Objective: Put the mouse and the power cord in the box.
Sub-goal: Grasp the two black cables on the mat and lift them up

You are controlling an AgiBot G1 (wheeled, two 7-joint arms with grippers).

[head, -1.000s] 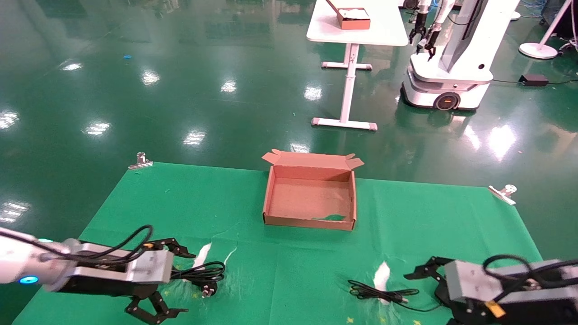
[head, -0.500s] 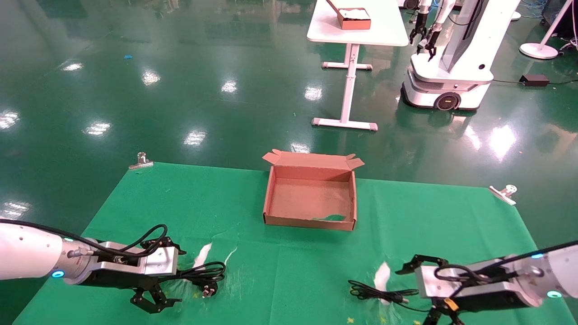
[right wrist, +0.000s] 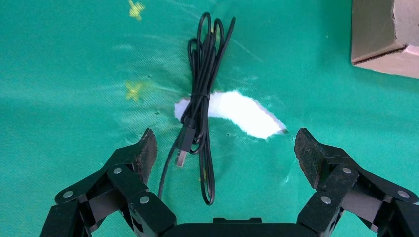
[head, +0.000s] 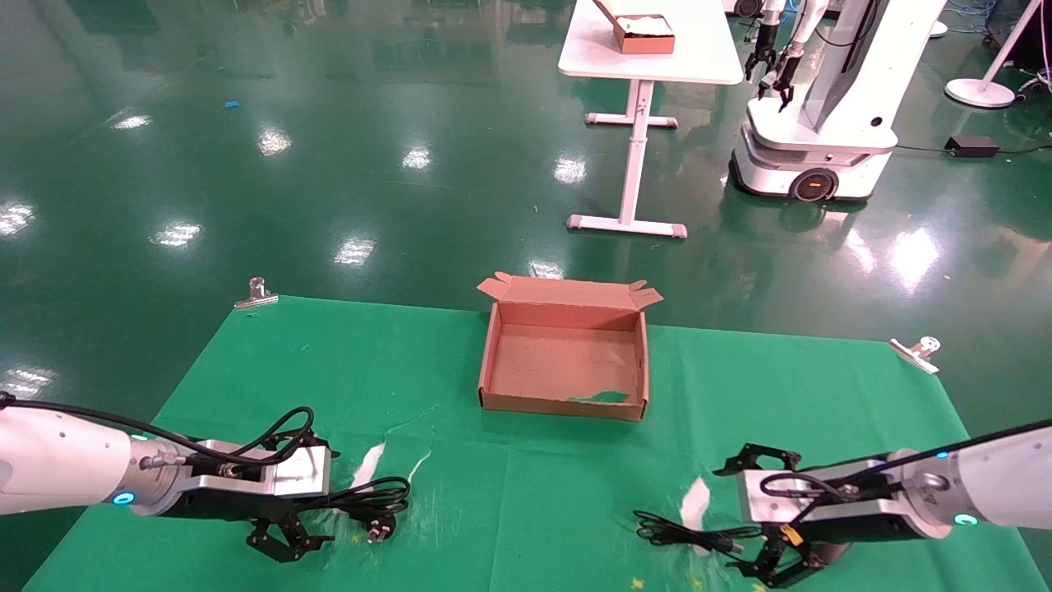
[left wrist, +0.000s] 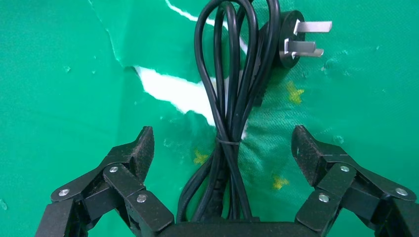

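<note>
The power cord (head: 366, 500) (left wrist: 232, 98) lies coiled on the green cloth at the front left, its pronged plug (left wrist: 296, 42) at the far end. My left gripper (head: 327, 497) (left wrist: 222, 134) is open and low over it, one finger on each side of the tied coil. The mouse's thin black cable (head: 686, 534) (right wrist: 200, 98) lies bundled at the front right, its USB plug (right wrist: 182, 157) between the fingers of my open right gripper (head: 730, 520) (right wrist: 225, 136). The mouse body is hidden. The brown box (head: 561, 404) (right wrist: 380, 34) stands open at the middle back, holding neither.
White tears (head: 697, 499) (head: 367, 464) show through the cloth beside both cables. Metal clips (head: 256, 293) (head: 916, 352) hold the cloth's far corners. Beyond, on the green floor, stand a white table (head: 649, 62) with a reddish box and another robot (head: 822, 123).
Both arms have come down toward the cloth. The left gripper has slid over the power cord; the right gripper has moved left over the mouse cable. Both stayed open.
</note>
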